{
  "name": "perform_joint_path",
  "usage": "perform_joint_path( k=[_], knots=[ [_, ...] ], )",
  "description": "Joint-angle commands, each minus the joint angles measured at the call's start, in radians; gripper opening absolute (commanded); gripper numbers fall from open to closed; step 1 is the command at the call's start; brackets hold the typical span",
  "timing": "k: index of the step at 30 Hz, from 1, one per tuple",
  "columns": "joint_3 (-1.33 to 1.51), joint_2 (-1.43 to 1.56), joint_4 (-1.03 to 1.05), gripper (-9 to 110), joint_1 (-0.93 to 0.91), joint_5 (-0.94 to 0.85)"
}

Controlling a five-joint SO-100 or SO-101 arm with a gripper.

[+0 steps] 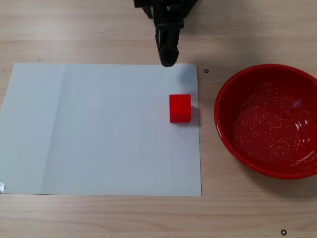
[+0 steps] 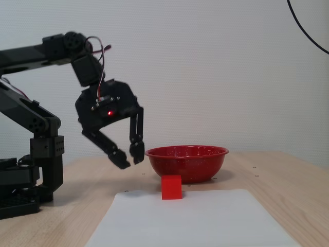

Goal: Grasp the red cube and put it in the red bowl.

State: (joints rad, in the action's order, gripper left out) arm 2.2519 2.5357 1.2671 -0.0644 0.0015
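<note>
The small matte red cube [image 1: 180,107] looked light and rigid, best pinched across opposite flat faces; the black pincer [image 2: 128,157] hung above it, slightly open and empty.

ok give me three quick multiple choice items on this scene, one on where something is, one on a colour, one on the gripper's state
1. Where is the red cube?
A. in the bowl
B. on the white paper
C. in the gripper

2. What colour is the bowl?
A. red
B. blue
C. white

3. How is the gripper?
A. shut on the cube
B. resting on the paper
C. empty, raised above the table

Answers: 1 B, the cube sits near the sheet's right edge in the top-down fixed view. 2 A, glossy red with white speckles. 3 C, the side fixed view shows it in the air, cube apart below.
</note>
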Motion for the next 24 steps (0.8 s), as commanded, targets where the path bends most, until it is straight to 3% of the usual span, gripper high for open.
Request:
perform_joint_path(
  k=[1,21,24],
  knots=[
    [-0.153,-0.043,0.017,4,-0.011,-0.026],
    [-0.534,-0.407,0.074,12,-0.051,-0.094],
    [-0.58,-0.451,0.083,18,-0.051,-0.11]
  ],
)
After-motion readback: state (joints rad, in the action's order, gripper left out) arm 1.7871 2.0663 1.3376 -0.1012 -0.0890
